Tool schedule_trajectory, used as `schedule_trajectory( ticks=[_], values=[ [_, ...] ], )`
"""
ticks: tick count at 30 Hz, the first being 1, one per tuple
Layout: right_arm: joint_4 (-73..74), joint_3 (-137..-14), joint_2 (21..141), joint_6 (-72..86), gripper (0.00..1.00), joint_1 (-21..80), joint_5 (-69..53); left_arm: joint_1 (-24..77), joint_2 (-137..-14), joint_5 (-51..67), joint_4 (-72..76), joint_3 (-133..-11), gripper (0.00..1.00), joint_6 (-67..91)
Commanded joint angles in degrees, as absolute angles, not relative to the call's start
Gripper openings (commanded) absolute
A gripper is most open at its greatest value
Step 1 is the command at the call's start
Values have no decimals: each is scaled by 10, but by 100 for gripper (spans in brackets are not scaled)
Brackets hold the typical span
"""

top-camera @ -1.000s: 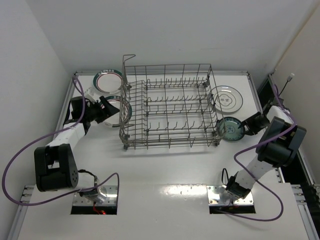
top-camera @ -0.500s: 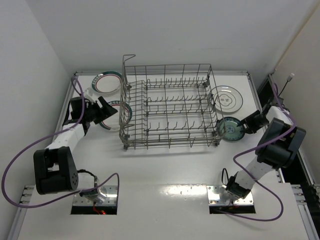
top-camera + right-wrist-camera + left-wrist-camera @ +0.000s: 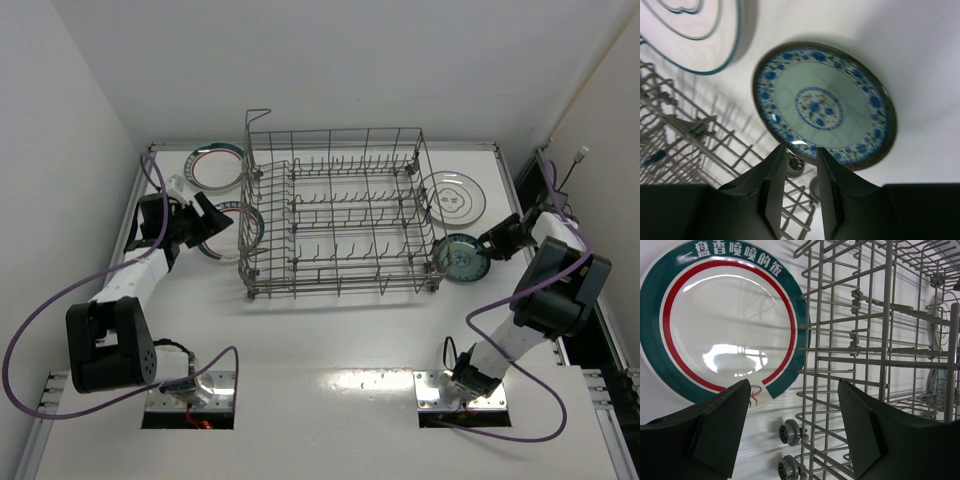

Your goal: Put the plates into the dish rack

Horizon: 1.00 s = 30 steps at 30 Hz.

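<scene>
The grey wire dish rack (image 3: 340,215) stands mid-table. Left of it lie two plates with green-and-red rims, one far back (image 3: 218,166) and one against the rack's left side (image 3: 235,228). My left gripper (image 3: 205,225) hovers at that nearer plate (image 3: 725,325), partly open (image 3: 792,395), holding nothing. Right of the rack are a white plate with a thin dark ring (image 3: 452,196) and a small teal patterned plate (image 3: 462,256). My right gripper (image 3: 495,245) is at the teal plate (image 3: 825,105), its jaws (image 3: 800,152) narrowly open at the rim, holding nothing.
Rack side wires (image 3: 880,340) fill the right half of the left wrist view, with two small wheels (image 3: 790,432) low down. The rack's corner (image 3: 685,145) and the ringed plate (image 3: 690,35) lie close to my right gripper. White walls enclose the table.
My left gripper has barely moved. My right gripper has shifted slightly along the teal plate's edge and its jaws have narrowed a touch.
</scene>
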<state>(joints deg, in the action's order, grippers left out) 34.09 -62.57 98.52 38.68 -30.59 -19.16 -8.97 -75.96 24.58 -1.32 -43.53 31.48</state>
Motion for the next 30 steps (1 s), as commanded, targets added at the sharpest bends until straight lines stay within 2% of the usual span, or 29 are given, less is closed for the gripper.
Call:
schedule_trajectory(
  ticks=[1,7,11,17,24,30],
  values=[
    [276,-621,969,399,26,-296,-245,-87,-740,243,-5,-445,68,301],
    [215,-621,983,438,27,-284,-232,-87,-745,249,0,-445,68,301],
    [193,-679,1033,460,30,-279,-221,-87,-745,249,0,-445,68,301],
    [267,-831,1133,438,31,-262,-208,-87,-740,254,11,-455,68,296],
    [300,-905,1194,419,33,-262,-175,-87,-735,254,11,-455,68,296],
    [321,-902,1216,403,33,-267,-156,-87,-740,249,5,-461,68,296]
  ],
)
